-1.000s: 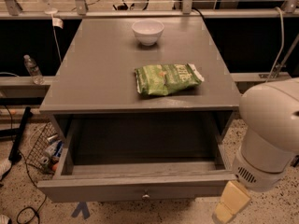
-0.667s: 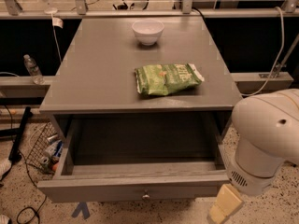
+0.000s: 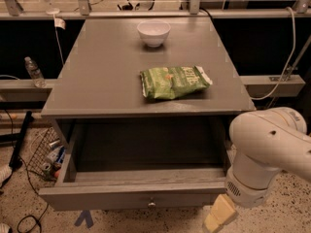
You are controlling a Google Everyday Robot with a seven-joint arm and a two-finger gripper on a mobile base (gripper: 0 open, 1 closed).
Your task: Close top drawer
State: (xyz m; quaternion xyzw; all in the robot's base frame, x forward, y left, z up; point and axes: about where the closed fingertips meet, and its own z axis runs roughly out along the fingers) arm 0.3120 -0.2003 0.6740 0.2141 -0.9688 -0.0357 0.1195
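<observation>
Gaping toward me, top drawer (image 3: 146, 196) runs along the table's (image 3: 104, 76) front edge. Gripper (image 3: 217, 218) off front-right corner; it's empty; can't tell whether it's open.

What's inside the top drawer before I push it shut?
Only bare grey floor shows inside the top drawer. Its right front corner is covered by the arm; the claw hangs outside, below it.

No text can be read for certain. The green chip bag (image 3: 175, 82) on the table (image 3: 97, 76) carries pale lettering across its front, but the words cannot be made out. The gripper (image 3: 219, 217) hangs just beside the right front corner of the top drawer (image 3: 121, 196).
</observation>
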